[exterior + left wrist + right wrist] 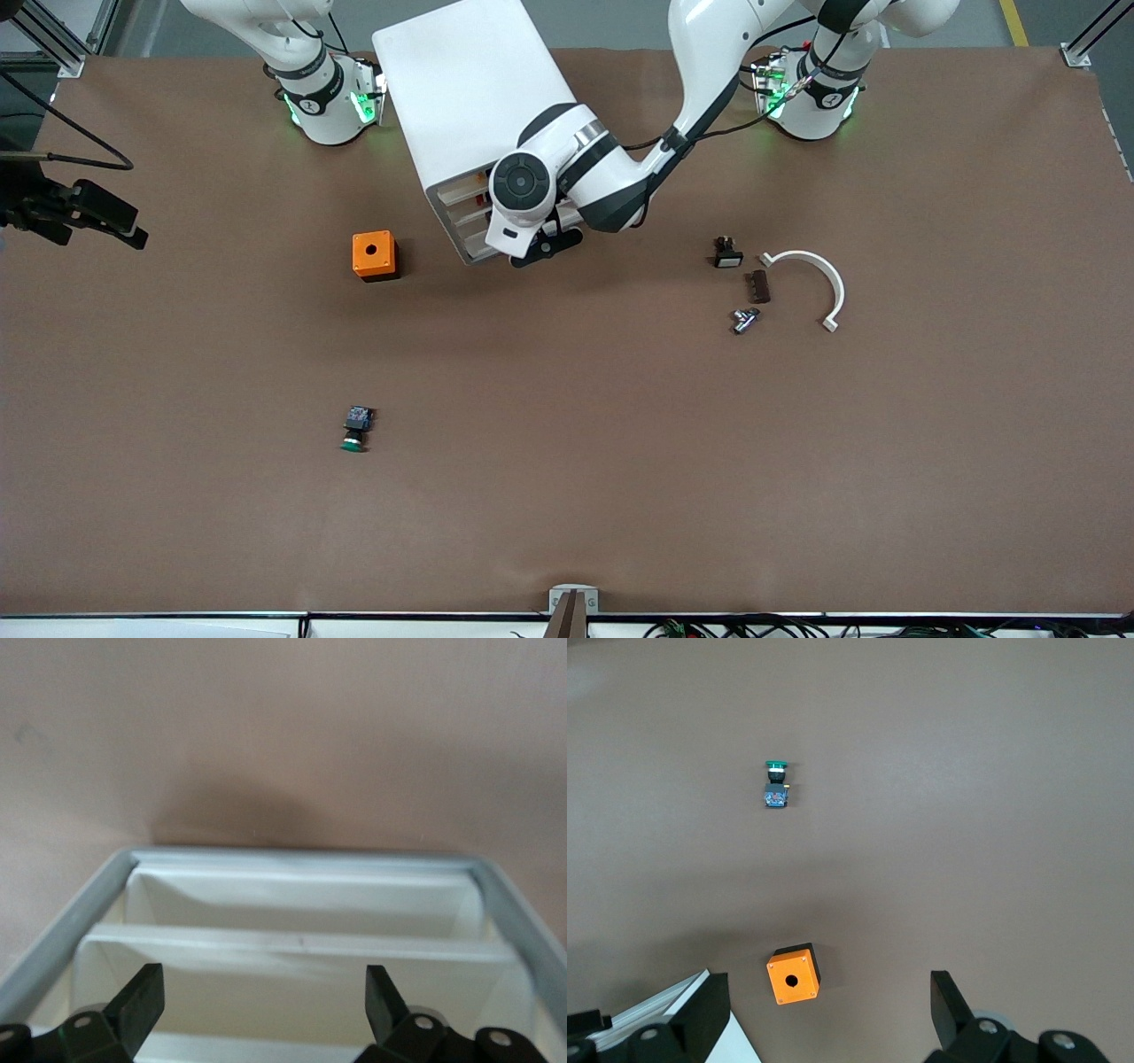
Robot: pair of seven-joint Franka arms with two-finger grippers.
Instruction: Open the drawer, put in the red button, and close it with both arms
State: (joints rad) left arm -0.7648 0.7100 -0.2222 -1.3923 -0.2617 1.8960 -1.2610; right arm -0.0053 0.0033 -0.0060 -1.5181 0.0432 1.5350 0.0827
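Brown table: one cabinet, two arms

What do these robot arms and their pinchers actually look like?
Both arms are glossy white, rounded segments with black bands at the joints. The left arm has a round black cap and a black cable alongside. Bases glow green. Each tool, left tool and right tool, has two black wedge-shaped fingers.

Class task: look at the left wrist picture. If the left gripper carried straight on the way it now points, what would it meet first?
Most likely the cabinet front: the left gripper, fingers open, faces its slim white drawer fronts close ahead. Which of the fronts it would touch first is unclear, since depth is hard to judge.
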